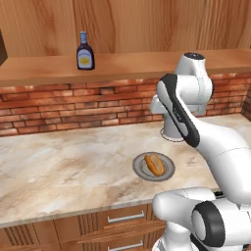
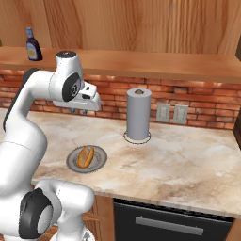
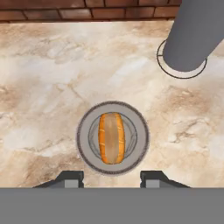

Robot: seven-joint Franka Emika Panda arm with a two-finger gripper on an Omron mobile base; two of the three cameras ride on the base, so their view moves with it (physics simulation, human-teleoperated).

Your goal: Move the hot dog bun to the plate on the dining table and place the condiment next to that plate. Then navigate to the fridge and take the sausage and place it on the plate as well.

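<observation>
The hot dog bun (image 1: pixel 154 164) (image 2: pixel 85 156) (image 3: pixel 111 138), golden-orange and oblong, lies on a small grey round dish (image 1: pixel 139 169) (image 2: pixel 101 157) (image 3: pixel 83 135) on the marble counter. My gripper (image 3: pixel 112 179) (image 2: pixel 77 110) hangs above the counter, over the dish's near edge. It is open and holds nothing. The condiment (image 1: pixel 85 51) (image 2: pixel 33 44), a dark bottle with a yellow label, stands upright on the wooden shelf above the brick backsplash, far left of the arm. The task's plate, dining table, fridge and sausage are out of view.
A tall grey paper towel roll (image 2: pixel 138 114) (image 3: pixel 192 35) stands on the counter behind and right of the dish. Two wall outlets (image 2: pixel 172 113) sit on the brick. Wooden drawers (image 1: pixel 126 217) and a black oven front (image 2: pixel 169 221) lie below the counter edge.
</observation>
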